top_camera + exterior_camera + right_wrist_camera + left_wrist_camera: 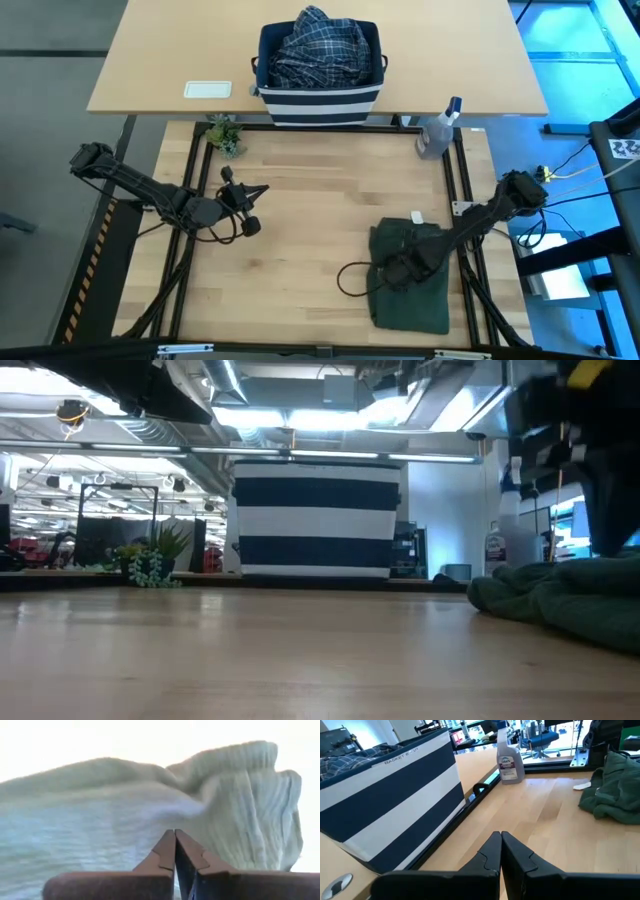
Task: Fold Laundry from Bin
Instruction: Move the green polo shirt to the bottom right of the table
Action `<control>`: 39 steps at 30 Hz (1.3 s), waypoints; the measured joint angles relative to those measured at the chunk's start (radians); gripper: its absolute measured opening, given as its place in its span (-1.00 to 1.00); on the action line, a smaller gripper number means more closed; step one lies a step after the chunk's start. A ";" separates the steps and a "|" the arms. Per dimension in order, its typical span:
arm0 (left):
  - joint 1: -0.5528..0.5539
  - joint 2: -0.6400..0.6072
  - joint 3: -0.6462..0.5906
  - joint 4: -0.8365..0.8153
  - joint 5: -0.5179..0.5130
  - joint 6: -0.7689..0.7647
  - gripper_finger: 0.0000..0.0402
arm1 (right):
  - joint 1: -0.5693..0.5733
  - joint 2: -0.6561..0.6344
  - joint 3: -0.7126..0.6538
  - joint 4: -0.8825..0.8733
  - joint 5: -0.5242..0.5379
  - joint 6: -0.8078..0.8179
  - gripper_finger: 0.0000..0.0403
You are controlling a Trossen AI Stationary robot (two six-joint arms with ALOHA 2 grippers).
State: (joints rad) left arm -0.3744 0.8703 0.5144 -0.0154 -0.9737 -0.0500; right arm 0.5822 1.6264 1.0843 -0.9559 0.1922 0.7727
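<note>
Left gripper point(252, 226) hovers over bare table, fingers pressed together and empty – the bin point(320, 100) (plaid shirt point(320, 45) inside) stands far-centre – while the right gripper point(392, 275), closed, moves low over the olive-green garment point(420, 295) at near right.

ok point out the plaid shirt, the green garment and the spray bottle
plaid shirt point(318, 45), high view, middle of the crumpled cloth heaped in the bin
green garment point(412, 292), high view, flat lower part of the cloth on the table
spray bottle point(510, 756), left wrist view, on its label
</note>
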 joint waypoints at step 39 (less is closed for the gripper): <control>0.001 0.000 0.000 0.000 0.022 -0.023 -1.00 | 0.096 -0.089 -0.346 0.549 -0.255 0.117 -1.00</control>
State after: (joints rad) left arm -0.3733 0.8703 0.5144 -0.0154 -0.9516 -0.0727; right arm 0.6783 1.5376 0.7383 -0.4066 -0.0632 0.8898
